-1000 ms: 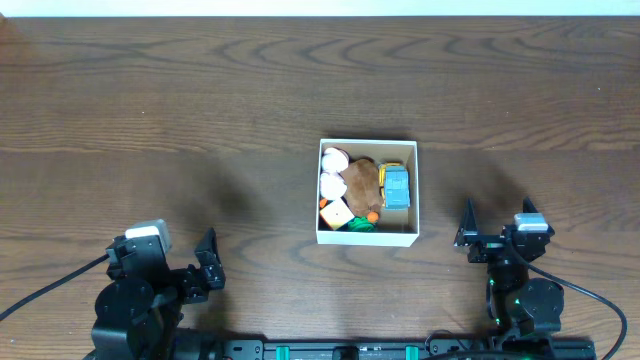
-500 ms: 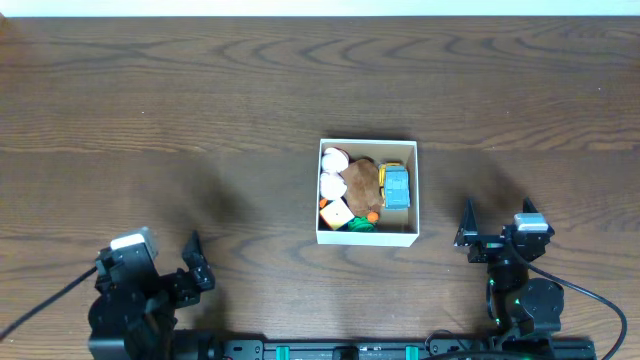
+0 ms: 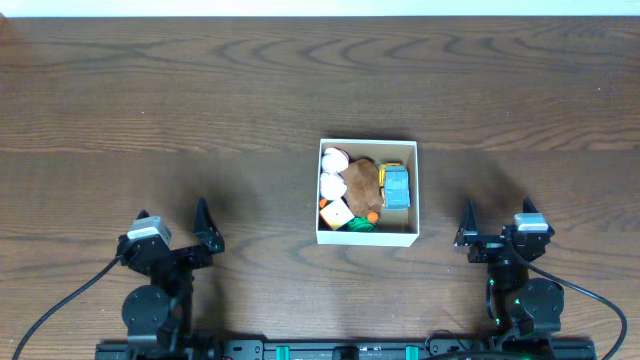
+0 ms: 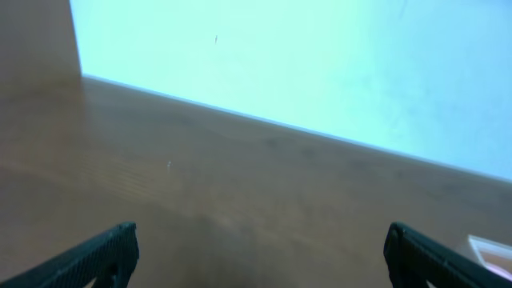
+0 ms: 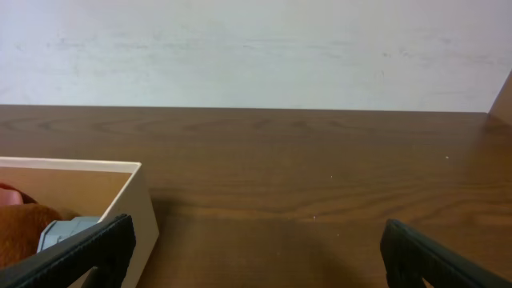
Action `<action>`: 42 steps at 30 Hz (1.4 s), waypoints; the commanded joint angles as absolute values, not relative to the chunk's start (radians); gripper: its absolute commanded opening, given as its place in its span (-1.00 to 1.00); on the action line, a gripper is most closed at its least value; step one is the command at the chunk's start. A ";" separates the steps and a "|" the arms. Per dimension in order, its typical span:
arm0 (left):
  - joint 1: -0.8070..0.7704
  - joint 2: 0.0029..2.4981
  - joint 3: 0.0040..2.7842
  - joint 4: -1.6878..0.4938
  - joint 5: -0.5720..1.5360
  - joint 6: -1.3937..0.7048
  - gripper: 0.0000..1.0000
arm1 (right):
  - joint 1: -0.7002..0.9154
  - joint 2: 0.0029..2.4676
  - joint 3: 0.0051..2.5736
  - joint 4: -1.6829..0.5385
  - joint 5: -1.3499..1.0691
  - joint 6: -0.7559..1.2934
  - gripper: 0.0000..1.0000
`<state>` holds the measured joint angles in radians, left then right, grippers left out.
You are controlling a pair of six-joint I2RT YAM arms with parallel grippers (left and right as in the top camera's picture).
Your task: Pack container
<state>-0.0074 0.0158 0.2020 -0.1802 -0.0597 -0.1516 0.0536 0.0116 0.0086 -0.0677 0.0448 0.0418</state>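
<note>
The left wrist view is blurred throughout, with only a pale corner of the container [image 4: 490, 250] showing at its right edge. In the right wrist view the container's wall and the frame's edge cut off a brown plush [image 5: 24, 222] and a blue toy [image 5: 70, 232].

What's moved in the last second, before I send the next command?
The left claw swung round from an angle and now points straight ahead, open and empty throughout. The right claw, the box and its toys stayed put.
</note>
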 commanded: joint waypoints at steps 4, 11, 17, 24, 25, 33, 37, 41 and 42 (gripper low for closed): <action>-0.003 0.002 0.043 0.125 -0.068 -0.131 0.96 | 0.048 0.005 0.005 -0.070 0.056 0.044 0.99; 0.005 0.002 0.004 0.172 -0.072 -0.096 0.96 | 0.048 0.005 0.005 -0.070 0.056 0.044 0.98; 0.004 0.002 0.004 -0.009 -0.071 -0.110 0.96 | 0.048 0.005 0.005 -0.070 0.056 0.044 0.98; 0.004 0.002 0.004 -0.071 -0.052 -0.132 0.96 | 0.048 0.005 0.005 -0.070 0.056 0.044 0.99; 0.004 0.002 0.004 -0.071 -0.047 -0.133 0.96 | 0.048 0.005 0.005 -0.070 0.056 0.044 0.98; 0.004 0.002 0.004 -0.071 -0.025 -0.132 0.96 | 0.048 0.005 0.005 -0.070 0.056 0.044 0.98; 0.004 0.005 0.004 -0.072 -0.026 -0.132 0.96 | 0.048 0.005 0.005 -0.070 0.056 0.044 0.99; 0.004 0.005 0.004 -0.071 -0.025 -0.132 0.96 | 0.048 0.005 0.006 -0.070 0.056 0.044 0.98; 0.004 0.005 0.004 -0.071 -0.026 -0.132 0.96 | 0.048 0.005 0.005 -0.070 0.056 0.044 0.99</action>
<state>-0.0006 0.0101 0.0231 -0.0296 -0.0261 -0.1307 0.0536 0.0116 0.0082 -0.0673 0.0452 0.0418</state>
